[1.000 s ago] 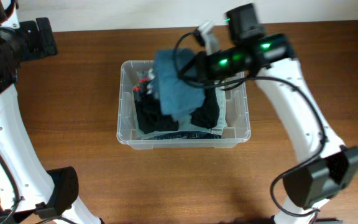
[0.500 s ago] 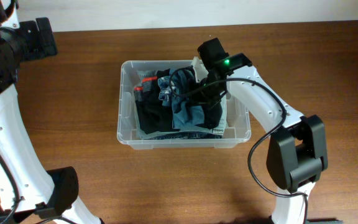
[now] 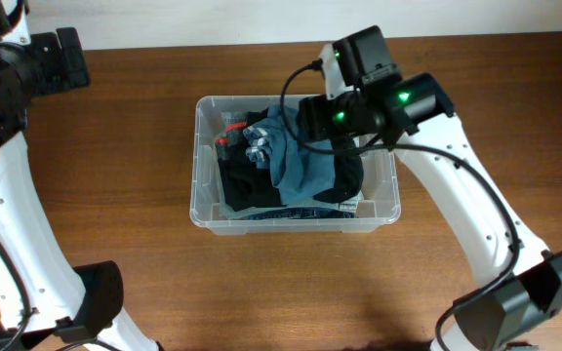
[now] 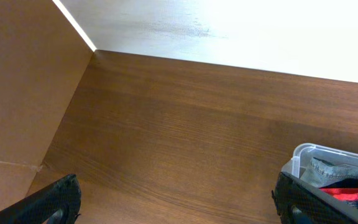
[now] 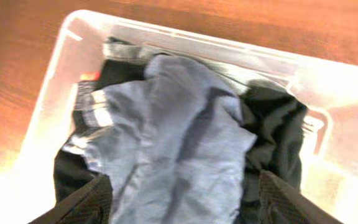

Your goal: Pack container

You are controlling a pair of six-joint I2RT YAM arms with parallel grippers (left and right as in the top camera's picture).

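Note:
The container [image 3: 196,166], a clear plastic bin, stands mid-table with clothes inside. A blue garment [image 3: 296,161] lies crumpled on top of black clothing [image 3: 245,183], with a red item [image 3: 224,139] by the left wall. My right gripper [image 3: 340,117] hovers over the bin's right half. In the right wrist view it is open [image 5: 182,200], its fingers [image 5: 92,199] either side of the blue garment [image 5: 173,137] and holding nothing. My left gripper [image 4: 176,200] is open above bare wood at the far left; the container's corner [image 4: 303,152] shows beside its right finger.
The brown wooden table [image 3: 115,244] surrounds the bin. A white wall [image 4: 229,25] runs along the far edge. My left arm [image 3: 8,195] stands at the left edge, and the right arm's base [image 3: 515,302] is at the front right.
My right gripper opened and let go of the blue garment, which dropped from above the bin to lie on the clothes. The bin shifted slightly right. The left arm stayed still.

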